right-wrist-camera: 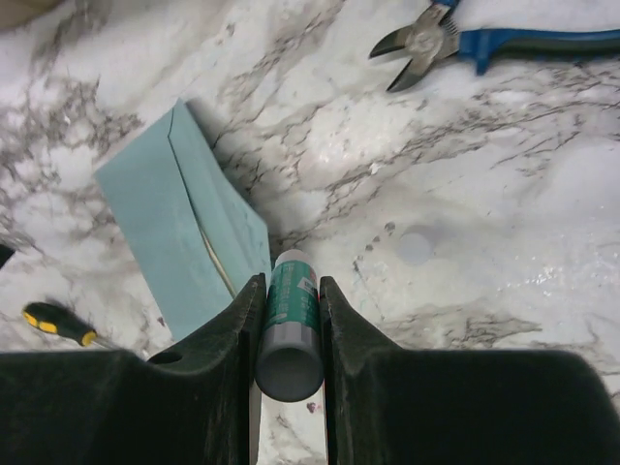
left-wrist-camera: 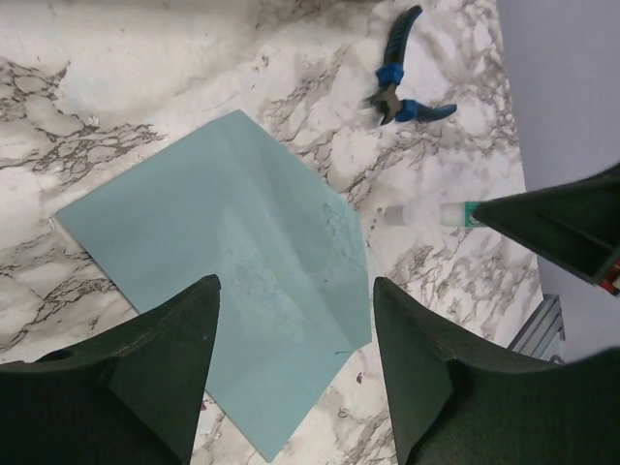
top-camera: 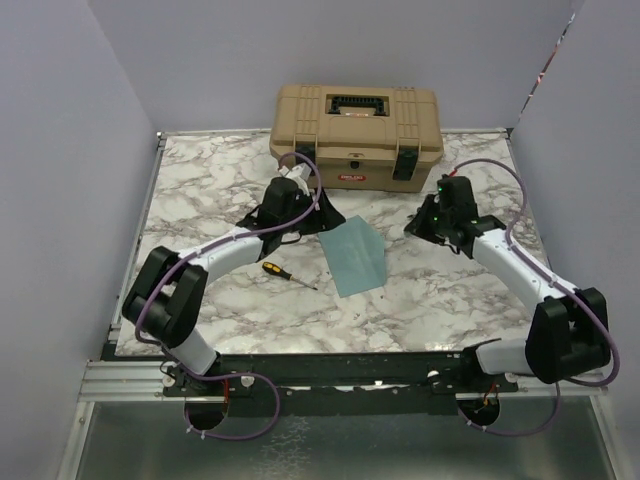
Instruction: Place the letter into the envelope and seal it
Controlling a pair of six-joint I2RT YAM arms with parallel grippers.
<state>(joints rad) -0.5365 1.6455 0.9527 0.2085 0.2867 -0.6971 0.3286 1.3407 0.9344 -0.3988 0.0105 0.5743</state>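
The teal envelope [top-camera: 352, 255] lies flat at the table's middle. In the left wrist view the envelope [left-wrist-camera: 223, 262] lies under my left gripper [left-wrist-camera: 295, 286], which is open, empty and a little above it. In the top view the left gripper [top-camera: 328, 216] is at the envelope's far left corner. My right gripper [right-wrist-camera: 291, 283] is shut on a green-and-white glue stick [right-wrist-camera: 291, 320], its tip close to the envelope's [right-wrist-camera: 179, 223] right edge. Of the letter only a thin cream edge [right-wrist-camera: 221, 271] shows, under the flap. In the top view the right gripper [top-camera: 420, 228] is right of the envelope.
A tan toolbox [top-camera: 355, 135] stands at the back centre. A yellow-handled screwdriver [top-camera: 285, 273] lies left of the envelope. Blue-handled pliers [right-wrist-camera: 465, 44] lie beyond the right gripper and also show in the left wrist view [left-wrist-camera: 402, 92]. Grey walls close in both sides.
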